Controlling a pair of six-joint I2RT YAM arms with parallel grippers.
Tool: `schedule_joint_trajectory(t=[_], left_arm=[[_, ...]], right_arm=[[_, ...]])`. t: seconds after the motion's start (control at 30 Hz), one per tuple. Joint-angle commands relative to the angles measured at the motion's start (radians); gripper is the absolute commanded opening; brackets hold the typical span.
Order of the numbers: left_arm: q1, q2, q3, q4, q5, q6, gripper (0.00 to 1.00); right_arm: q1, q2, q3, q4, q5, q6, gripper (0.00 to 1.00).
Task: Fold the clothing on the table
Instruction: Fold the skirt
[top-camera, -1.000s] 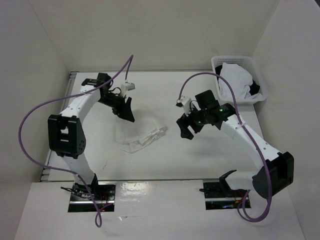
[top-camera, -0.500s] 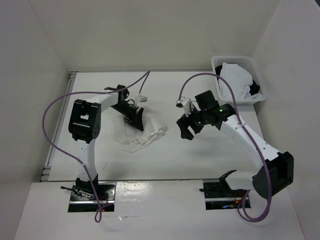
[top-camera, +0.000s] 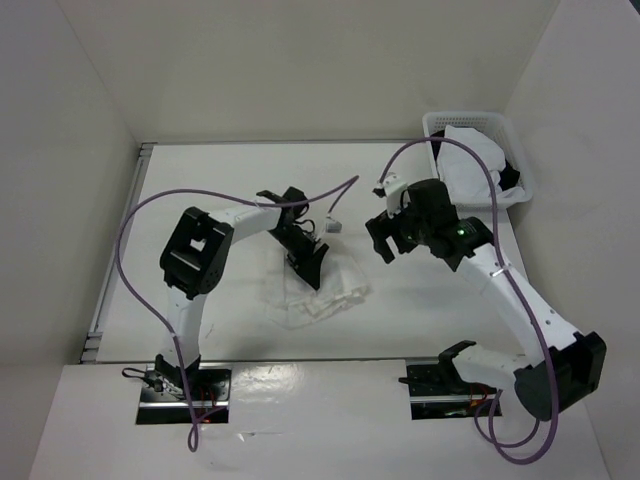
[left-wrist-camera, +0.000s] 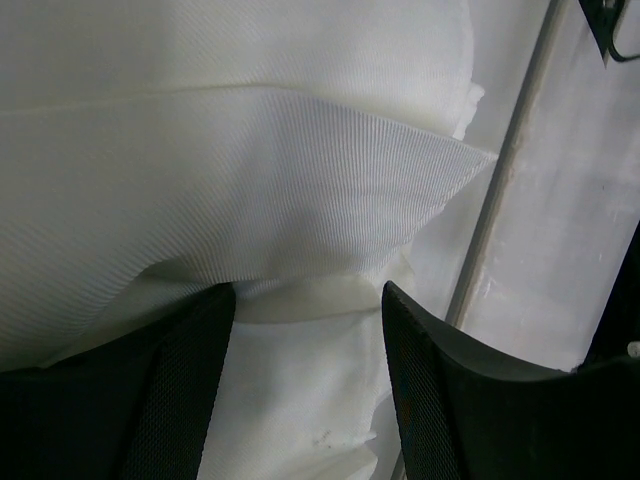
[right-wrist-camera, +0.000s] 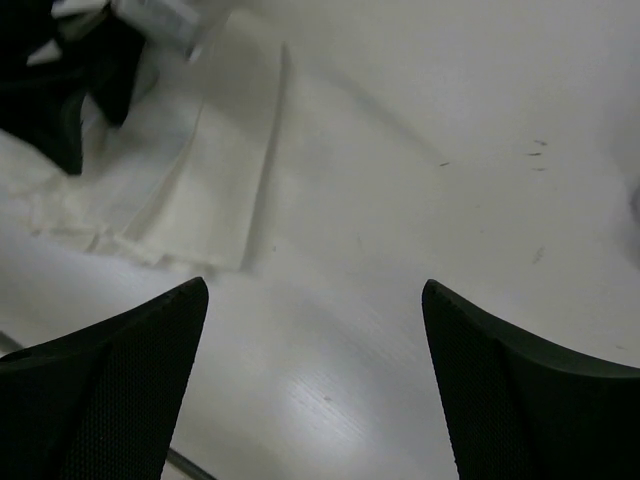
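Observation:
The clothing, a thin white pleated skirt (top-camera: 335, 295), lies crumpled near the middle of the table (top-camera: 220, 190). My left gripper (top-camera: 310, 268) is down on its middle. In the left wrist view the jaws (left-wrist-camera: 305, 300) stand fairly wide with a bunched band of the skirt (left-wrist-camera: 250, 180) lying between them, and a ribbed layer rises beyond the tips. My right gripper (top-camera: 384, 240) hangs open over bare table to the right of the skirt, nothing between its fingers (right-wrist-camera: 315, 290). The right wrist view shows the skirt (right-wrist-camera: 200, 180) at upper left.
A white basket (top-camera: 515, 150) holding bulkier white cloth (top-camera: 470, 160) and something dark stands at the far right corner. White wall panels close in the table. A grey edge strip (left-wrist-camera: 500, 200) runs along the table in the left wrist view.
My left gripper has swept right and nearer, and the skirt has shifted right with it. The right gripper has risen slightly farther back and to the right, still open.

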Motion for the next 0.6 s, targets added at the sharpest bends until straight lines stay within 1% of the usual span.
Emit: schedule_joint_trajectory(t=[0.0, 0.07, 0.1, 0.17, 0.2, 0.3, 0.33, 0.37, 0.4, 0.43, 0.47, 0.5, 0.53, 0.57], left_arm=[[-0.051, 0.012, -0.062, 0.001, -0.093, 0.024, 0.69], [-0.066, 0.002, -0.073, -0.03, -0.083, 0.024, 0.69], [-0.076, -0.018, -0.073, -0.03, -0.083, 0.024, 0.69], [-0.076, -0.055, -0.073, -0.058, -0.083, 0.024, 0.69], [-0.076, -0.104, -0.063, -0.058, -0.083, 0.024, 0.69], [-0.076, -0.225, -0.015, -0.088, -0.083, 0.001, 0.73], [-0.076, -0.256, 0.017, -0.104, -0.107, -0.012, 0.75], [-0.076, -0.322, 0.036, -0.116, -0.124, -0.032, 0.76], [-0.067, -0.357, 0.049, -0.116, -0.142, -0.048, 0.8], [-0.056, -0.43, 0.06, -0.104, -0.176, -0.084, 0.82], [-0.042, -0.469, 0.071, -0.095, -0.188, -0.098, 0.85], [-0.002, -0.507, 0.071, -0.079, -0.199, -0.112, 0.96], [0.021, -0.588, 0.071, -0.069, -0.236, -0.147, 0.98], [0.045, -0.632, 0.062, -0.055, -0.259, -0.167, 0.99]], right_arm=[[-0.028, -0.109, -0.014, 0.118, 0.111, 0.051, 0.92], [-0.056, -0.148, -0.025, 0.147, 0.129, 0.061, 0.94], [-0.065, -0.168, -0.025, 0.156, 0.129, 0.061, 0.98], [-0.088, -0.224, -0.037, 0.176, 0.149, 0.072, 0.99], [-0.097, -0.241, -0.048, 0.195, 0.149, 0.072, 0.99], [-0.134, -0.301, -0.058, 0.221, 0.158, 0.092, 0.99], [-0.134, -0.324, -0.068, 0.221, 0.158, 0.092, 0.99], [-0.146, -0.324, -0.068, 0.221, 0.149, 0.092, 0.99], [-0.155, -0.336, -0.068, 0.221, 0.149, 0.092, 0.99], [-0.155, -0.336, -0.068, 0.221, 0.14, 0.092, 0.99], [-0.166, -0.336, -0.068, 0.221, 0.14, 0.092, 0.99], [-0.18, -0.336, -0.068, 0.221, 0.14, 0.092, 0.99], [-0.18, -0.346, -0.068, 0.221, 0.14, 0.092, 0.99], [-0.194, -0.346, -0.068, 0.221, 0.14, 0.101, 0.99]])
